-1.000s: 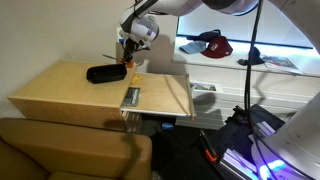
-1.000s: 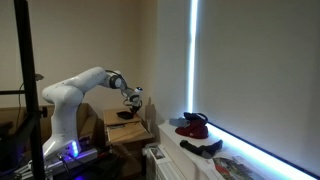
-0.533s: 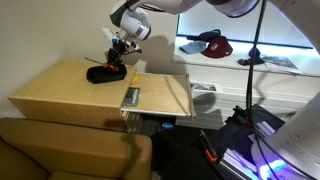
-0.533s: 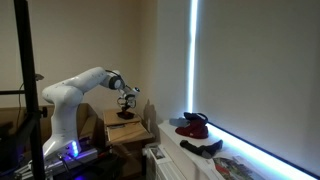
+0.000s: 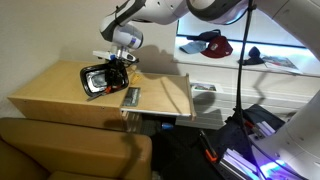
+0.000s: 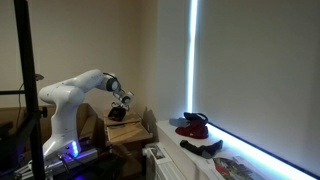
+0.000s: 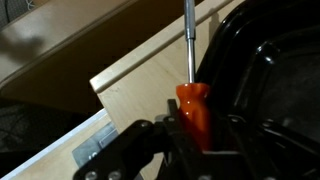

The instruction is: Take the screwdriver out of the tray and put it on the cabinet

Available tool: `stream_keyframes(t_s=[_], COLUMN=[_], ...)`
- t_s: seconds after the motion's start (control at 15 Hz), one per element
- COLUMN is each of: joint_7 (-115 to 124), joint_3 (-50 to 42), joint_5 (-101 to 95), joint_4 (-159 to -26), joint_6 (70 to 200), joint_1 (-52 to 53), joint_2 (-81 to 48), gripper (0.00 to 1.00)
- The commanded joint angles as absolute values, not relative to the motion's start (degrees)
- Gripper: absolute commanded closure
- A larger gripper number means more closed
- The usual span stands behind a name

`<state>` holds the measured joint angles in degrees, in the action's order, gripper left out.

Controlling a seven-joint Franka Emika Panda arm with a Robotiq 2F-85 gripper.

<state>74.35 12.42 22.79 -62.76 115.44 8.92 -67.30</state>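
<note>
1. Pincer. In the wrist view, you see the pincer [image 7: 197, 130] clamped on the orange handle of the screwdriver [image 7: 194, 102]. 1 finger presses each side of the handle. The thin silver shaft runs straight up the wrist view, away from the pincer.

2. Screwdriver position. The screwdriver is held in the pincer, outside the tray [image 7: 272, 80] and just beside its black rim, which fills the right of the wrist view. Light wood of the cabinet [image 7: 140, 90] lies behind the shaft, which reaches past the cabinet's edge. You cannot tell whether the tip touches anything.

3. Tray. In an exterior view, the tray [image 5: 95, 79] sits on the cabinet [image 5: 55, 95] directly beside the pincer [image 5: 113, 70]. It appears tilted, with its open side facing the camera.

4. Arm. In both exterior views, the arm [image 5: 150, 12] bends down over the cabinet top. The pincer [image 6: 118, 108] is small and dim in the darker view.

5. Surroundings. A flat booklet [image 5: 131, 96] lies on the cabinet near the tray. A brown couch [image 5: 70, 150] stands in front of the cabinet.
</note>
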Motion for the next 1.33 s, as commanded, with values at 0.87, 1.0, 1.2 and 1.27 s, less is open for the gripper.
stream_keyframes(t_s=[0.87,1.0,1.2,1.27], joint_7=[71.54,75.89,82.46,86.22], joint_3=[6.47,2.64,-2.47,-3.6], joint_5=[17.11,14.23,11.0,10.65], joint_4=[-60.52,-59.3,-59.19,-60.05], joint_6=[126.07,126.63,130.42,132.77], joint_1=[12.43,14.33,13.65,14.69], joint_2=[-62.61,-64.65,-66.04,-65.86], gripper=[0.92,0.92,0.92,0.92])
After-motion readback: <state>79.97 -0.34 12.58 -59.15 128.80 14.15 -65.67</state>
